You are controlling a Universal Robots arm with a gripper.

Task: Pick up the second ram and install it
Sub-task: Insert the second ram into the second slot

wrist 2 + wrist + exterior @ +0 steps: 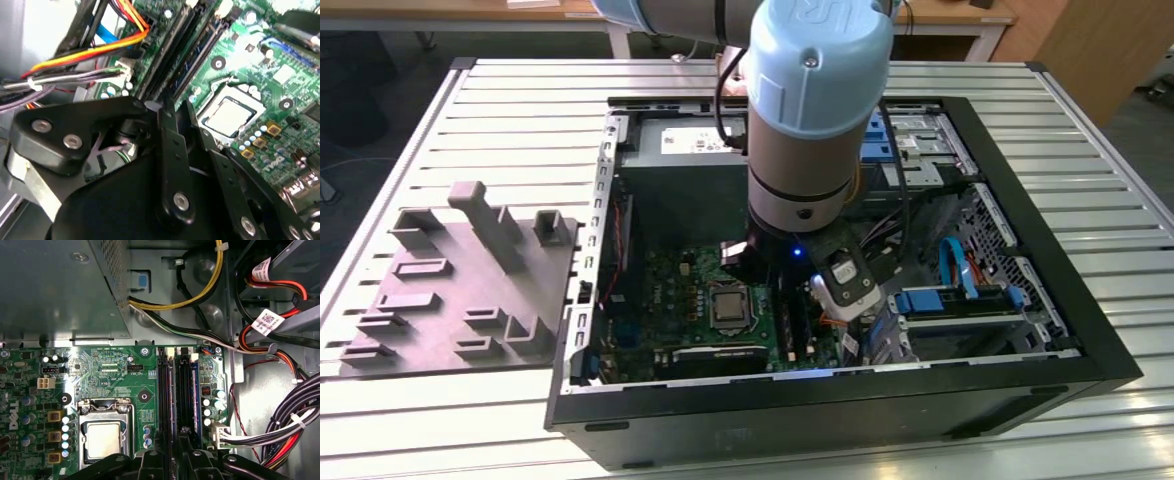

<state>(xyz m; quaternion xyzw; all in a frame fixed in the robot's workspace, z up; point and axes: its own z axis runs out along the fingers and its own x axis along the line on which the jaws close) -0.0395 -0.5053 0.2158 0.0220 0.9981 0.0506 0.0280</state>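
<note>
Slatted metal surface [467, 120] is carrying an open computer case [1067, 330]. Robot jaws [172, 455] are reaching down over the motherboard [115, 370], their fingers [172, 145] sitting close together; whether they are gripping is unclear. Ram [194, 390] is standing in a slot directly ahead of the jaws, with the processor [102, 440] beside them.

The arm's pale blue housing [814, 110] is hiding the middle of the open computer case [1067, 330] in the exterior view. In both wrist views the pincer [172, 460] is blocking the near ends of the memory slots [175, 395], and its black linkage is being cut off by the picture edge.
</note>
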